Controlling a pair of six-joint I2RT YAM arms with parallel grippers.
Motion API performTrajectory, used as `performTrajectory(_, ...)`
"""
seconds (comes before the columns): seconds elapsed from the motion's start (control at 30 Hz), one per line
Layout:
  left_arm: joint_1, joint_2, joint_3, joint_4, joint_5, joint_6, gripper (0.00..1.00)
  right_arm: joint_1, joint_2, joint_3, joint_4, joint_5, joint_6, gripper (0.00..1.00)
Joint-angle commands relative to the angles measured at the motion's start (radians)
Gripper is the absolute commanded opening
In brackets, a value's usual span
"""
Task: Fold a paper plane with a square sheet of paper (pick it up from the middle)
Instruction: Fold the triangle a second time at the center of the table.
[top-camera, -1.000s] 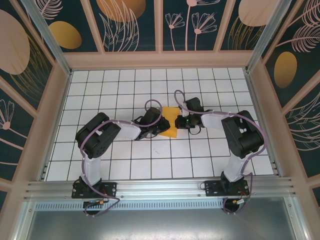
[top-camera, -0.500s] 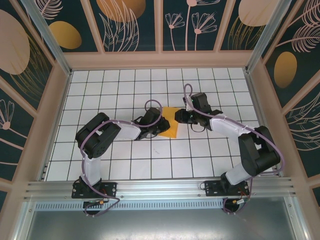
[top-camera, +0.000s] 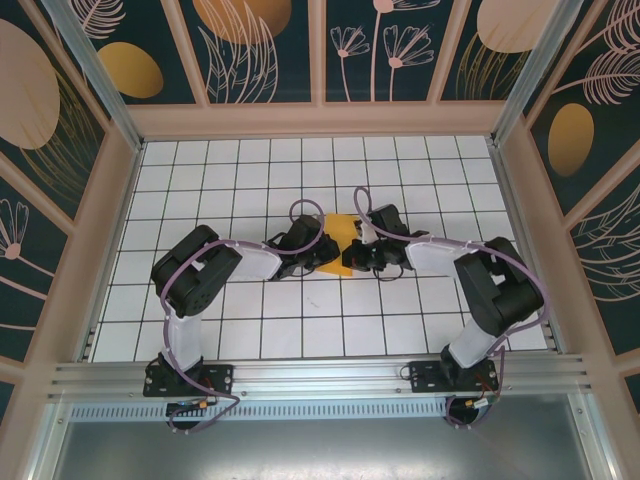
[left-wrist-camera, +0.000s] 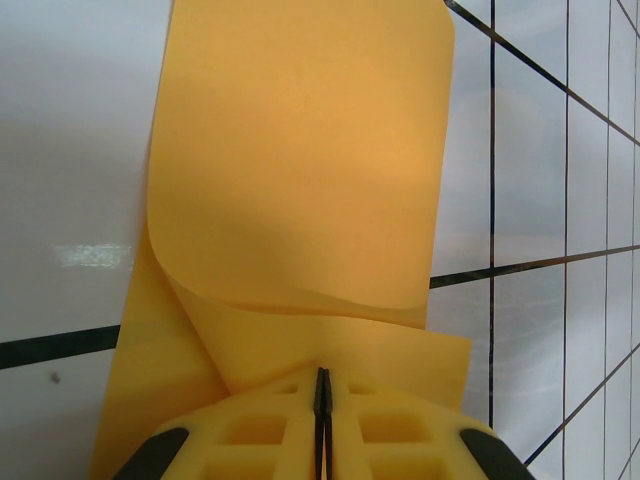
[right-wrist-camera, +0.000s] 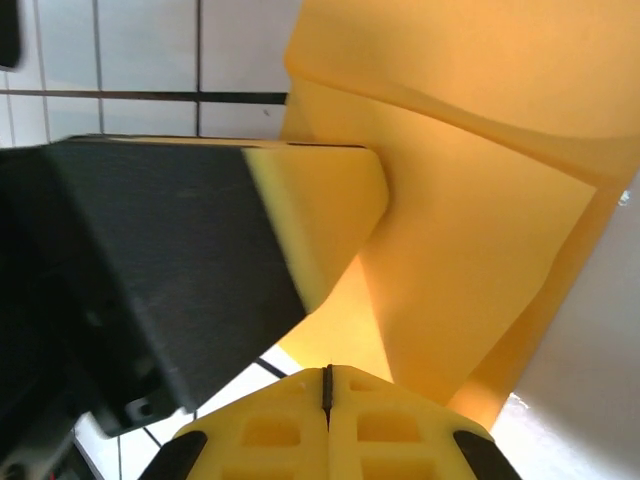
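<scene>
Part-folded square sheet of paper (top-camera: 338, 234) lies mid counter (top-camera: 250, 320). We see left end effector (left-wrist-camera: 322, 385), right end effector (right-wrist-camera: 327, 380) closed tight, tips at sheet; pinch unclear. We judge paper light, floppy: grip edges.

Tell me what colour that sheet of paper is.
Plain orange-yellow, unmarked; the paper shows best in the left wrist view.

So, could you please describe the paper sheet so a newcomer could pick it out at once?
On the white grid table, look where the two black arms' tips meet. Between the left gripper and right gripper lies the paper sheet, curled over itself, orange-yellow against white tiles and black arms.
</scene>
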Motion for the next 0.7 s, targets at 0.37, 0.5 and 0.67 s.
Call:
performTrajectory(0.37, 0.0, 0.037, -0.025, -0.044, -0.017, 0.004, 0.13, -0.01, 0.085, 0.011, -0.049, 0.088, -0.046, 0.06)
performTrajectory(0.5, 0.0, 0.036, -0.027, -0.047, -0.029, 0.0, 0.13, -0.01, 0.113, -0.003, -0.065, 0.106, -0.042, 0.06)
performTrajectory(0.67, 0.001, 0.033, -0.028, -0.05, -0.034, 0.0, 0.13, -0.009, 0.077, -0.014, -0.101, 0.109, -0.044, 0.06)
